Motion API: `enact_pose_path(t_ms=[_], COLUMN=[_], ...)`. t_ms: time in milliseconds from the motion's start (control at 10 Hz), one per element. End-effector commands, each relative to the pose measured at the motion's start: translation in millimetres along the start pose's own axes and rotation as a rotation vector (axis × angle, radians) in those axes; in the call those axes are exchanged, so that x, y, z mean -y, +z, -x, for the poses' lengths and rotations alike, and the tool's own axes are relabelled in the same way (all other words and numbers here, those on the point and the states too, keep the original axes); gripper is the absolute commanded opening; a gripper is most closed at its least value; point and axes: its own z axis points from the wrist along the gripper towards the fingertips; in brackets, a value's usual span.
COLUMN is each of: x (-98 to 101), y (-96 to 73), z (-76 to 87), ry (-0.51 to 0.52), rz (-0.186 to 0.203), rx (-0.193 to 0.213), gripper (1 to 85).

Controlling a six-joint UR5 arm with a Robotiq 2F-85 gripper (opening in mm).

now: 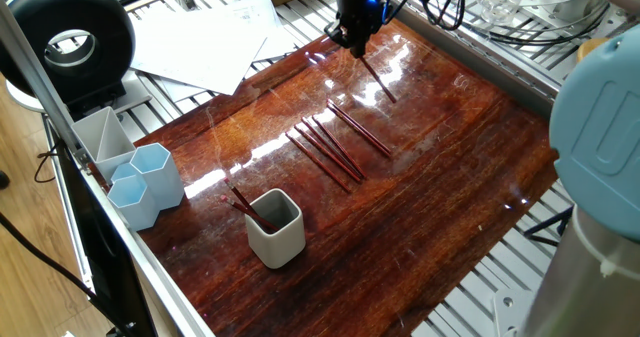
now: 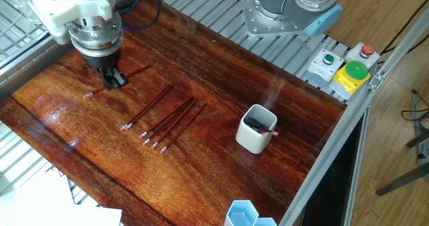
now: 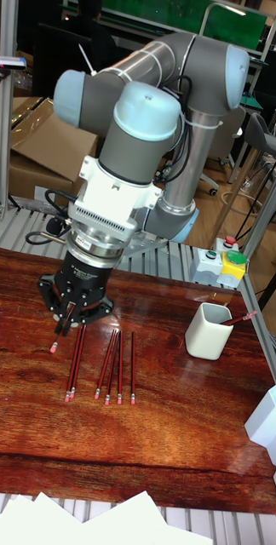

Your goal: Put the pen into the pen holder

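Observation:
My gripper (image 1: 356,45) (image 2: 115,80) (image 3: 70,319) is shut on a dark red pen (image 1: 378,80) (image 2: 97,92) (image 3: 58,339), which hangs tilted just above the far end of the wooden table. Several more red pens (image 1: 330,149) (image 2: 167,117) (image 3: 112,366) lie side by side on the wood, close beside the gripper. The off-white pen holder (image 1: 275,227) (image 2: 256,129) (image 3: 208,330) stands upright further along the table, well away from the gripper, with red pens sticking out of it.
Pale blue hexagonal cups (image 1: 148,182) and a grey compartment tray (image 1: 100,135) sit at the table's corner. White papers (image 1: 205,42) and a black round device (image 1: 70,39) lie beyond the edge. A button box (image 2: 345,68) and the robot base (image 2: 288,8) stand at one side.

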Motion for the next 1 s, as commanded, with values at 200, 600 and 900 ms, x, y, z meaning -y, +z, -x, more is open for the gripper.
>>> enact_pose_path(t_ms=[200,600,900], x=[-50.7,-71.7,-74.0], y=[-12.9,-19.3,-4.4], z=[-29.1,-48.5,-36.8], ry=[0.093,0.077,0.018], rz=[0.156,0.238,0.29], rx=[-0.033,-0.096,-0.049], gripper=[1.0,1.0,1.0])
